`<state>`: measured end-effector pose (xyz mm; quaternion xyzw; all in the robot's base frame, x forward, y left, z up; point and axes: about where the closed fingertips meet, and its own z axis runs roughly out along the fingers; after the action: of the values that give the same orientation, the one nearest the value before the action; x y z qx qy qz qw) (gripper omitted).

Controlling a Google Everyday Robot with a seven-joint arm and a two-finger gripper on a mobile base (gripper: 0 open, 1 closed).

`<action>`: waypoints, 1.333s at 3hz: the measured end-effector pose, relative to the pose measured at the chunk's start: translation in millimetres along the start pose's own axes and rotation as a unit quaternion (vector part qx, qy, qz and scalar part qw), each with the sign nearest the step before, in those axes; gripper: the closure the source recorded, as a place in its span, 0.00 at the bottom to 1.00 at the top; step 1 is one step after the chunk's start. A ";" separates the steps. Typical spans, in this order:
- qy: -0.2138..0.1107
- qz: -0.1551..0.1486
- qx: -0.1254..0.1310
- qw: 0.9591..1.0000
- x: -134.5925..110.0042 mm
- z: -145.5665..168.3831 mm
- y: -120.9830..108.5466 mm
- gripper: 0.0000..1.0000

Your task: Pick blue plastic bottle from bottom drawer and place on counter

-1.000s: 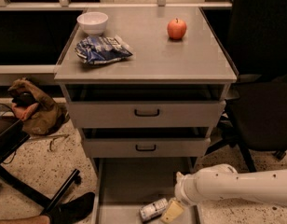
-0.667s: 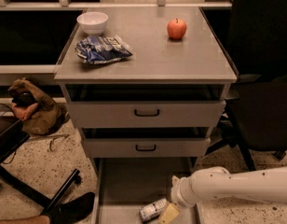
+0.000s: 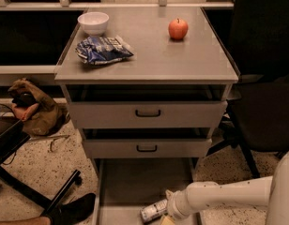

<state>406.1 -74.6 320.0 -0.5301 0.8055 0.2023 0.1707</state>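
1. The small clear plastic bottle (image 3: 154,210) with a pale blue-white label lies on its side at the near end of the long shallow grey metal bottom drawer (image 3: 135,179), which is pulled out towards the viewer. Its right end is hidden behind my arm.
2. My gripper (image 3: 167,216) is at the very bottom of the view, low in that drawer and right against the bottle's right end. My white arm (image 3: 219,198) reaches in from the right. The gripper is open, but I cannot tell whether it is holding the bottle.
3. No writing can be read on the bottle's label.
4. The flat grey counter top (image 3: 158,60) of the cabinet holds three things: a white bowl (image 3: 93,22) at the far left, a crumpled blue-and-white foil snack bag (image 3: 103,49) just in front of it, and a red apple (image 3: 178,29) at the far right. The print on the bag is too small to read.
5. Two grey drawers with black handles, an upper (image 3: 148,113) and a lower (image 3: 147,148), sit between the counter and the bottom drawer.
6. A black office chair (image 3: 264,111) stands to the right of the cabinet. A brown bag (image 3: 36,111) lies on the speckled floor (image 3: 36,165) to the left, and a dark shoe (image 3: 72,210) shows at the near left.
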 end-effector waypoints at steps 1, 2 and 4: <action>0.000 0.000 0.000 1.000 0.0 0.1 0.0 0.00; -0.006 -0.011 -0.012 1.000 -8.2 20.5 -5.4 0.00; -0.025 -0.039 -0.010 0.999 -10.7 77.3 -25.0 0.00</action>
<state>438.0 -35.9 255.2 -0.5580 0.7774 0.2168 0.1931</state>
